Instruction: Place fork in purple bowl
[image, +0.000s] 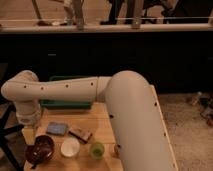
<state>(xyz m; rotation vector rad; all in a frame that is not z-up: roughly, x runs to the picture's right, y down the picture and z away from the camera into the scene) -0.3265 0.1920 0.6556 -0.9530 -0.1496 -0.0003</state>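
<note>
The purple bowl (41, 150) is round, dark and glossy and stands at the front left corner of the wooden table (102, 122). My gripper (31, 131) hangs from the white wrist at the far left, just above and behind the bowl's left rim. I cannot make out the fork; it is either hidden by the gripper or lost against the dark bowl.
A small white bowl (70, 147) and a green cup (96, 149) stand right of the purple bowl. A blue packet (57, 129) and a brown bar (80, 134) lie behind them. A green tray (65, 104) is at the back. My thick white arm (135, 120) covers the table's right half.
</note>
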